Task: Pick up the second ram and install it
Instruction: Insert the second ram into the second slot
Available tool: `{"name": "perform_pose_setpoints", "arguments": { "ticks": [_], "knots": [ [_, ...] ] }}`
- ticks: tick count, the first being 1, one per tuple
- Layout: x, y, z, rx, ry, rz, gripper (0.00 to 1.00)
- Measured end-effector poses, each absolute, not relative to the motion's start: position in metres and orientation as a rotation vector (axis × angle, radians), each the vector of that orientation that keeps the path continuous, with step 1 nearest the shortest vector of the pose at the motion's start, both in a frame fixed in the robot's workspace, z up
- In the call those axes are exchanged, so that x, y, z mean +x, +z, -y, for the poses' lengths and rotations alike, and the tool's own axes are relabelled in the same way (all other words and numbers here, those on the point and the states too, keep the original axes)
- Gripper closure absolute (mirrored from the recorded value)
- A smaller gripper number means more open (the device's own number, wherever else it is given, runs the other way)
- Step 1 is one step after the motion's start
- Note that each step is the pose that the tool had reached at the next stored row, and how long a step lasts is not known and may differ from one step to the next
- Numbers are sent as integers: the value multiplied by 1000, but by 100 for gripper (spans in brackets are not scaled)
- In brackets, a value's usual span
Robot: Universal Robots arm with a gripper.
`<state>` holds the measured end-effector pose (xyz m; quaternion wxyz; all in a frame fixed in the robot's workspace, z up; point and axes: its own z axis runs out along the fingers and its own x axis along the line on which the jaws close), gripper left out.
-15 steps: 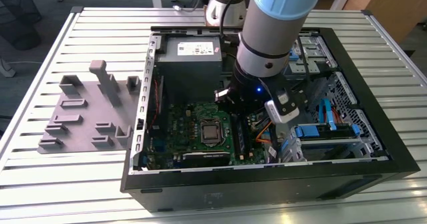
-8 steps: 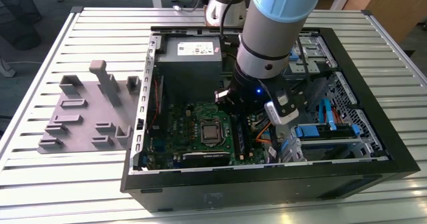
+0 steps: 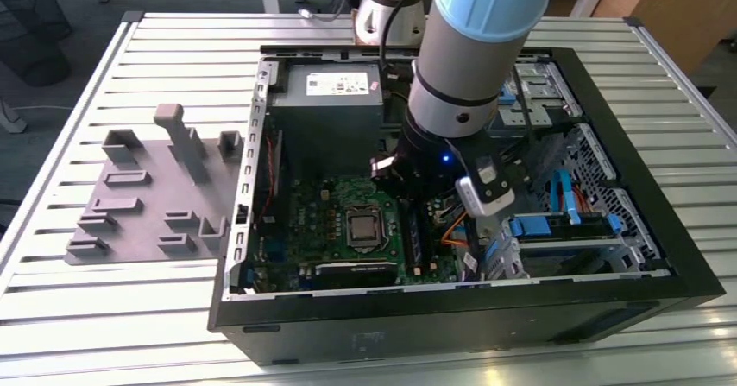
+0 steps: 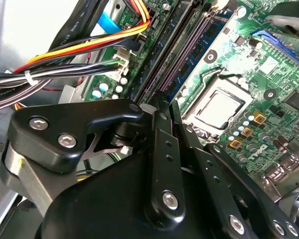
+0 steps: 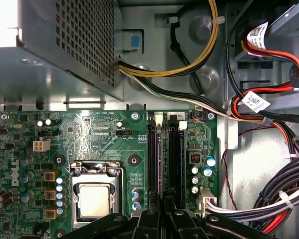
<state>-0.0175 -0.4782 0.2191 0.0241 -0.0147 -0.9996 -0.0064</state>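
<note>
My gripper [image 5: 163, 204] hangs low inside the open computer case [image 3: 645, 256], right over the black memory slots [image 5: 175, 154] beside the processor socket. Its fingers [image 4: 158, 129] are drawn close together. A thin dark strip, the second ram [image 5: 160, 159], runs from between the fingertips along one slot, and in the second wrist view the second ram [image 4: 187, 50] lines up with that slot. How deep it sits in the slot I cannot make out. In the exterior view the arm [image 3: 461, 84] covers the fingers.
The grey tray [image 3: 138, 196] with upright blocks lies outside the case on the exterior view's left. A power supply [image 3: 328, 101] fills the case's far end. Cable bundles [image 5: 269, 104] run close beside the slots, and the processor socket [image 5: 94, 199] lies on their other side.
</note>
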Motion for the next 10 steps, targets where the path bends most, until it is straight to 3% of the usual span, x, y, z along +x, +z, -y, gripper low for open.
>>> {"name": "perform_pose_setpoints", "arguments": {
  "ticks": [10],
  "knots": [
    [-17,217,478,-51,-20,3093,86]
  ]
}}
